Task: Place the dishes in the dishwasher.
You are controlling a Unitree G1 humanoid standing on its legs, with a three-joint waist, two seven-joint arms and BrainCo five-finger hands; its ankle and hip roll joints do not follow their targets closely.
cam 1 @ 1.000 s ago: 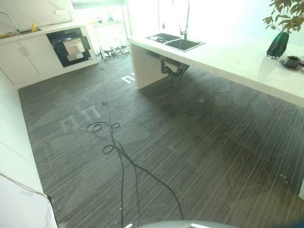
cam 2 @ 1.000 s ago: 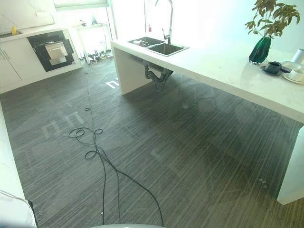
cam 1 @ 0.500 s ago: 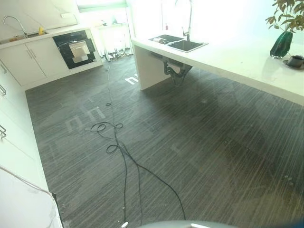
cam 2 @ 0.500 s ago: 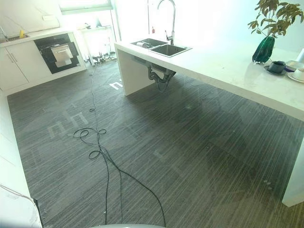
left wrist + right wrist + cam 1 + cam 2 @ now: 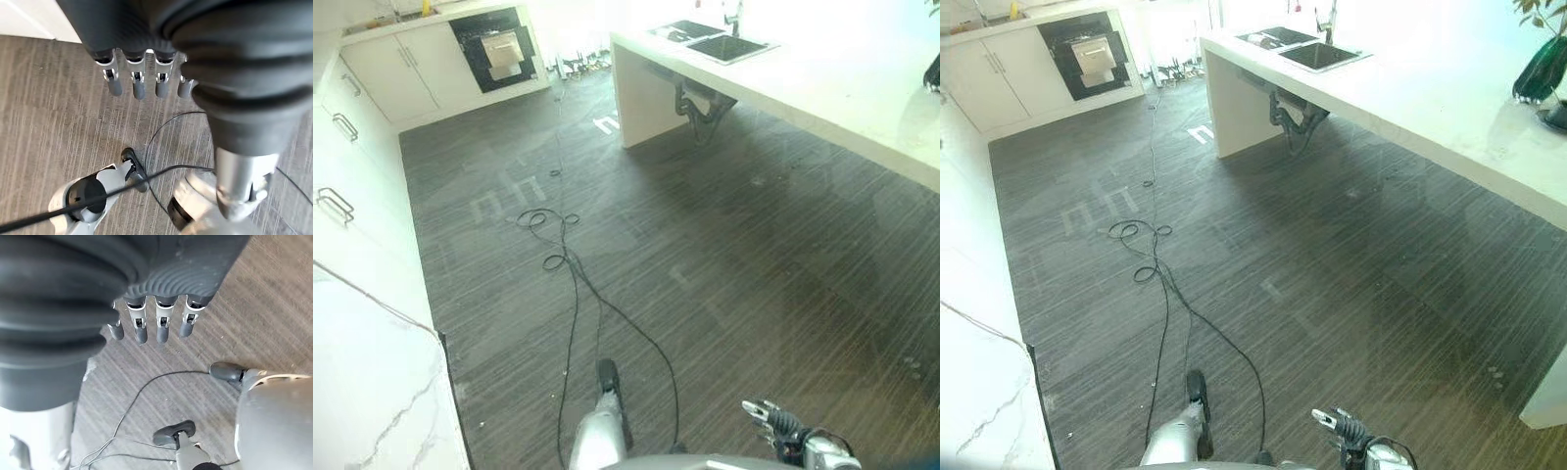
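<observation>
The left hand (image 5: 139, 83) hangs down with its fingers straight and loose, holding nothing. The right hand (image 5: 156, 325) hangs the same way, fingers straight, pointing at the floor, and it is empty too.

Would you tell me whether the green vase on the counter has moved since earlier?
No. The whole view shifted, so the camera moved; the green vase still stands right beside the dark cup on the counter.

Dark floor (image 5: 1332, 255) with looped black cables on it lies between the white cabinets (image 5: 362, 225) on the left and the long white surface (image 5: 1430, 108) on the right, toward the dishwasher (image 5: 1087, 54) far ahead.
</observation>
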